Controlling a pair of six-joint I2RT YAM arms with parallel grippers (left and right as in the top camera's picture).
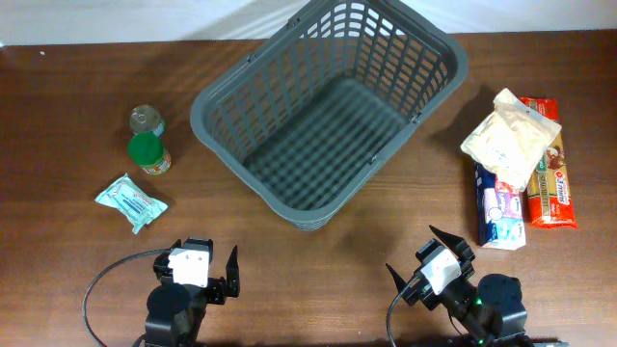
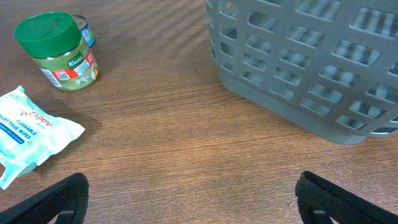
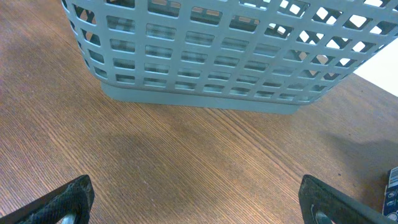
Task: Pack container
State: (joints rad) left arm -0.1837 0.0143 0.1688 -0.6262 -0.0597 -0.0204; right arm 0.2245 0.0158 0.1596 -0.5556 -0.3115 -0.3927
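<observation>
Large dark grey slotted plastic basket (image 1: 318,145) sitting upper centre of overhead frame, on brown wooden table (image 1: 77,87). Left gripper (image 2: 191,186), right gripper (image 3: 196,186) hanging along bottom edge, jaws standing wide apart, gripping nothing.

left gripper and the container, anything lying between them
No, just bare table between the left gripper and the container, seen in the overhead and left wrist views.
</observation>
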